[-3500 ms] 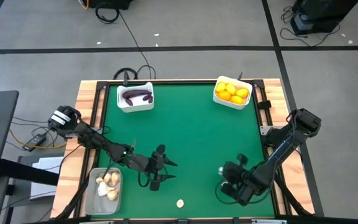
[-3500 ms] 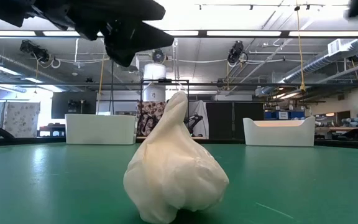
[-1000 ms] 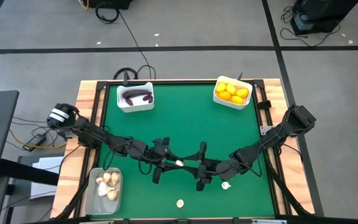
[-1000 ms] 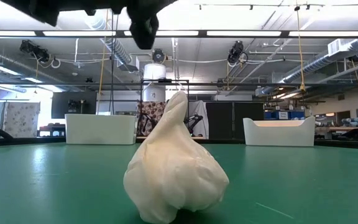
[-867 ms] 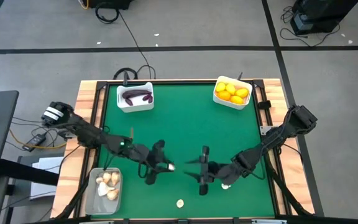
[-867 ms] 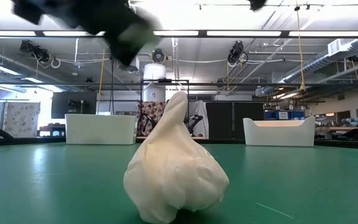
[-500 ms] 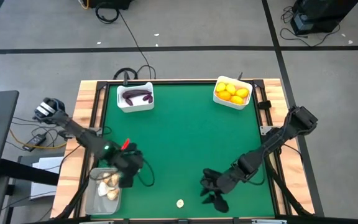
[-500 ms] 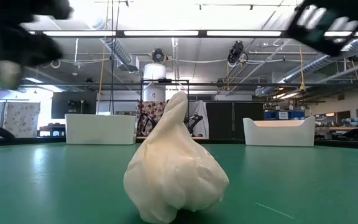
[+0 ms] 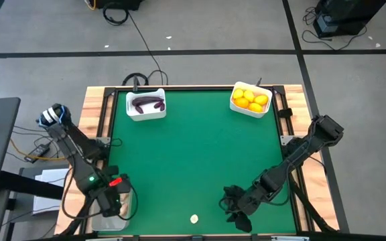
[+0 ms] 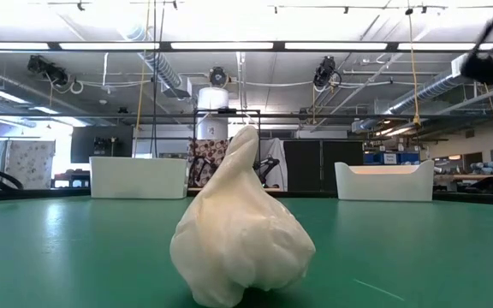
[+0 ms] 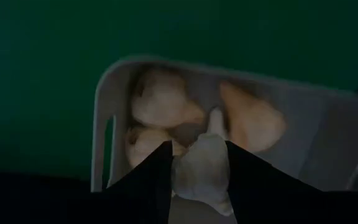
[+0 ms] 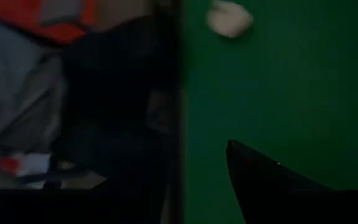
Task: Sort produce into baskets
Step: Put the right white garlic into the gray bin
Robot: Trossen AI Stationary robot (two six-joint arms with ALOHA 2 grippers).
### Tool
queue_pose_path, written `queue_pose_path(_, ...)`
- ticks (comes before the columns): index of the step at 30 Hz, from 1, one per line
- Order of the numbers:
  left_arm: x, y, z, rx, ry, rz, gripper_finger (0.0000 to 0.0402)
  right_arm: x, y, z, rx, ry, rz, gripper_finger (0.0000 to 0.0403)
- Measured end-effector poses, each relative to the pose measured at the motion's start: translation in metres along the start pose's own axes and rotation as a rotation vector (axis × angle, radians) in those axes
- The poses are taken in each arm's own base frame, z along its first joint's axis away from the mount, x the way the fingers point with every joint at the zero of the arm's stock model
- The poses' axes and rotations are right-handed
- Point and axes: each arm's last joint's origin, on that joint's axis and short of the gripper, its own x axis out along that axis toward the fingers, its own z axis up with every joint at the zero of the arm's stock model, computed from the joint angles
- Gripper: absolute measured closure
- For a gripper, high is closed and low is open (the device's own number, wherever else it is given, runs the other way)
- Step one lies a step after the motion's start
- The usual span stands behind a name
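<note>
My left gripper [image 9: 109, 201] is over the translucent bin [image 9: 102, 221] at the table's near left corner, shut on a cream garlic bulb [image 11: 199, 174]. Several more bulbs [image 11: 160, 102] lie in that bin [image 11: 104, 118]. My right gripper [image 9: 236, 204] is open and empty, low over the green table near its near edge. A loose garlic bulb [image 9: 194, 218] rests on the table to its left; it also shows in the right wrist view [image 12: 229, 18] and fills the low view [image 10: 242, 227]. My left gripper pinches the garlic bulb by its two sides [image 11: 182, 171] between its two fingers. The fingers come from above, pointing down into the bin. The bulb sits between them over the bulbs in the bin; I cannot tell whether it touches them.
A white bin with dark purple eggplants [image 9: 146, 104] stands at the far left. A white bin of yellow citrus [image 9: 250, 99] stands at the far right. Both show far back in the low view [image 10: 138, 177] [image 10: 385, 181]. The table's near edge [image 12: 174, 124] is close to my right gripper.
My left gripper has carried the garlic bulb from the table's middle toward the left and near edges, ending over the translucent bin. My right gripper has gone from the middle toward the near edge. The loose bulb by the near edge has stayed still.
</note>
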Motion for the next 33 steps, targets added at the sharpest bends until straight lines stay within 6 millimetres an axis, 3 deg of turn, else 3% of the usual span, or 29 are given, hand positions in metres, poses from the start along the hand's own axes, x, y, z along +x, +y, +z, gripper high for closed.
queue_pose_path(6, 0.013, 0.001, -0.004, 0.009, 0.030, 0.053, 0.0239, -0.002, -0.016, -0.007, 0.205, 0.033, -0.186, 0.0227)
queue_pose_path(16, 0.015, 0.005, -0.006, -0.005, 0.069, 0.084, 0.0156, -0.003, -0.016, -0.016, 0.328, 0.179, -0.176, 0.0227)
queue_pose_path(25, 0.012, 0.010, 0.006, -0.071, 0.015, 0.120, 0.0154, -0.012, -0.038, -0.022, 0.417, 0.229, -0.436, 0.0227)
queue_pose_path(33, -0.002, 0.007, 0.022, -0.099, -0.146, 0.128, 0.0154, -0.018, -0.043, -0.029, 0.423, 0.299, -0.515, 0.0227)
